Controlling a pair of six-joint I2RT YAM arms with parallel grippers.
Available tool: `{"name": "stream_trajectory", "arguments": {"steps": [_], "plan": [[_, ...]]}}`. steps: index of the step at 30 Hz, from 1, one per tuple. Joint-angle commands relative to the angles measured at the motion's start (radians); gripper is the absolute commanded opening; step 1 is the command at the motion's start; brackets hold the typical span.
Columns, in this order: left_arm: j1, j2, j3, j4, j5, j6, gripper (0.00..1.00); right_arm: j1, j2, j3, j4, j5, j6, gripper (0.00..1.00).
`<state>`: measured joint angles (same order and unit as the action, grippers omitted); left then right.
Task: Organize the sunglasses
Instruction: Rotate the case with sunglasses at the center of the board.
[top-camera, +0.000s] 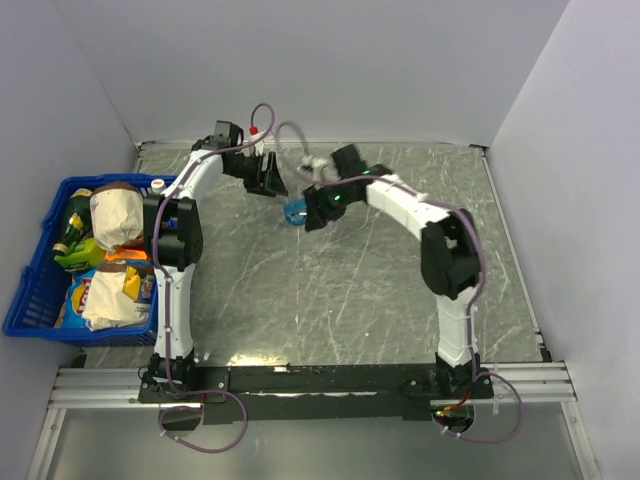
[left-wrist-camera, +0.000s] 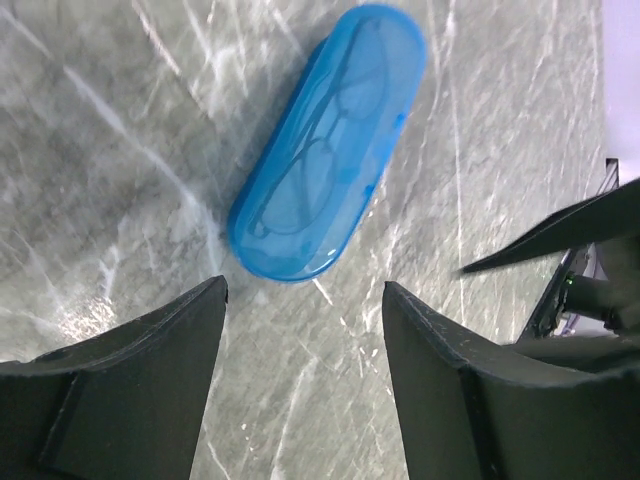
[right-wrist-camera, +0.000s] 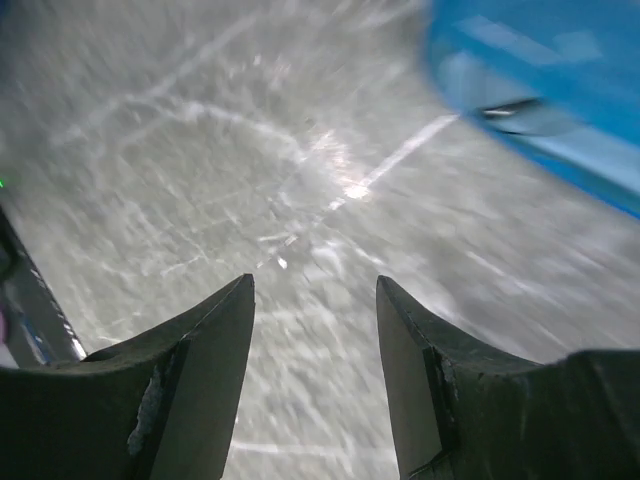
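Note:
The blue translucent case (left-wrist-camera: 290, 245) lies shut on the marble table, and the thin black frame of the sunglasses (left-wrist-camera: 326, 146) shows through its lid. In the top view the case (top-camera: 296, 211) sits at the back middle, between the two arms. My left gripper (left-wrist-camera: 305, 290) hovers open just short of the case's near end, nothing between its fingers. My right gripper (right-wrist-camera: 315, 285) is open too, over bare table, with the blurred case (right-wrist-camera: 560, 80) at its upper right. From above, the left gripper (top-camera: 268, 182) is left of the case and the right gripper (top-camera: 316, 212) is against its right side.
A blue basket (top-camera: 30, 270) full of snack bags and a bottle stands at the table's left edge. Grey walls close in the back and both sides. One dark finger of the right gripper (left-wrist-camera: 560, 235) shows at the right of the left wrist view.

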<state>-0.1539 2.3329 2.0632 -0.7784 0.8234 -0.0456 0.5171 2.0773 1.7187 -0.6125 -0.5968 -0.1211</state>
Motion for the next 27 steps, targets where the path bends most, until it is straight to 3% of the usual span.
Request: {"name": "stream_trajectory", "arguments": {"steps": [1, 6, 14, 20, 27], "plan": [[-0.010, -0.015, 0.087, -0.015, 0.036, 0.016, 0.69, -0.190, -0.132, -0.030, 0.102, -0.015, 0.086, 0.58], [-0.045, 0.000, 0.081, 0.002, 0.017, 0.013, 0.70, -0.291, -0.045, 0.047, 0.094, 0.138, 0.156, 0.57], [-0.084, 0.091, 0.195, 0.053, 0.034, -0.059, 0.71, -0.338, 0.225, 0.315, -0.003, 0.153, 0.267, 0.57], [-0.087, 0.115, 0.206, 0.116, 0.045, -0.100, 0.73, -0.324, 0.303, 0.338, 0.071, 0.051, 0.259, 0.44], [-0.090, 0.108, 0.167, 0.163, 0.065, -0.115, 0.73, -0.313, 0.342, 0.323, 0.151, -0.066, 0.362, 0.23]]}}
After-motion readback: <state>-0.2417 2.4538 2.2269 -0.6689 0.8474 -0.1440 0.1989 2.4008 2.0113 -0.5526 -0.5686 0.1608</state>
